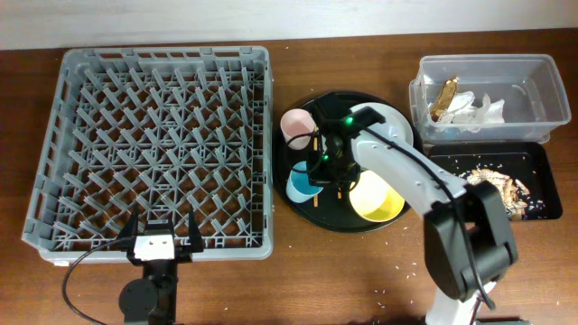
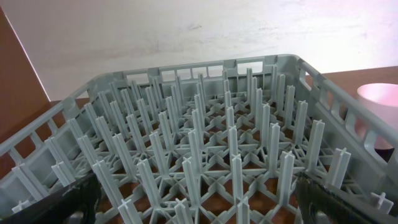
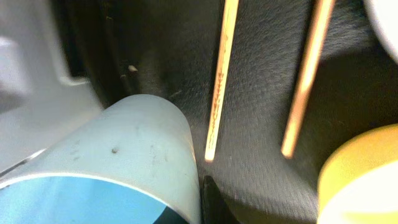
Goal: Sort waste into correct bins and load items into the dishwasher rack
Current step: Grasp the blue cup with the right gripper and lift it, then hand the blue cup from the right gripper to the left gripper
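Observation:
My right gripper [image 1: 323,167] is low over the round black tray [image 1: 302,215] and shut on the rim of the light-blue cup [image 1: 298,185]. In the right wrist view one dark finger [image 3: 200,193] presses the cup's [image 3: 124,143] outer wall, with two chopsticks [image 3: 221,81] and the yellow bowl [image 3: 364,174] beside it. The pink cup [image 1: 296,126], yellow bowl [image 1: 375,200] and plate [image 1: 400,122] also sit on that tray. My left gripper [image 1: 163,236] is open and empty at the near edge of the grey rack [image 1: 153,135], its fingers [image 2: 199,205] spread over the pegs [image 2: 205,124].
The clear tub [image 1: 488,65] at the back right holds white napkins [image 1: 479,110] and a gold-brown wrapper [image 1: 447,97]. The flat black tray [image 1: 540,161] in front of it holds brownish food scraps [image 1: 501,179]. The pink cup [image 2: 379,96] shows past the rack's right wall.

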`<state>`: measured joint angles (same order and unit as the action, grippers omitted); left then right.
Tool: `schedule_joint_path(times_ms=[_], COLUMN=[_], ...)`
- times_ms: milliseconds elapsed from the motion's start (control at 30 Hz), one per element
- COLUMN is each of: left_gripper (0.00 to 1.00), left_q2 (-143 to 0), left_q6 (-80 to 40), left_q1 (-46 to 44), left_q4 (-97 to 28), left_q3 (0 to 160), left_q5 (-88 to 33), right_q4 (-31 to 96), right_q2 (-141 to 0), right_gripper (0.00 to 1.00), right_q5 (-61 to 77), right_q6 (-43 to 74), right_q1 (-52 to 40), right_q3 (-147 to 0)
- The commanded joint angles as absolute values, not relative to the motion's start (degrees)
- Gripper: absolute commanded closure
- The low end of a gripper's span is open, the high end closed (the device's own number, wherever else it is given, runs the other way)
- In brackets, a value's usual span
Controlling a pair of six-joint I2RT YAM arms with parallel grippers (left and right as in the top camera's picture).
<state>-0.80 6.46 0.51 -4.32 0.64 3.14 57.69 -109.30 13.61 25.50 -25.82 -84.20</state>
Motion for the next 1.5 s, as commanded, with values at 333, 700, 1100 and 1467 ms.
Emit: schedule_joint_path(times_ms=[333,700,1100,1467], left_gripper=[0.00,0.00,0.00,0.00], left_q2=[-14.81,-60.66,-86.76,-87.70], left_q6=[0.62,0.62,0.60,-13.04], left_q1=[0.93,0.91,0.78,0.08], left_q4=[-0.08,-21.54,-34.54,-34.09], left_q3=[13.23,55.07,74.89,74.91], left_q5=[-6.72,-19.20,-75.64,-90.00], right_q4=[57.82,55.66,55.22,46.26], right_q2=[-90.87,-90.56,-90.56,-92.82], right_gripper=[0.96,0.96,0.96,0.96], right_q5=[29.93,35.59,35.64,45.23], right_q6=[19.27,18.59,18.44,20.75], right_q1=[-6.63,-5.91,-5.93,-8.14], right_q3=[-89.21,-89.21,-89.21,-89.17])
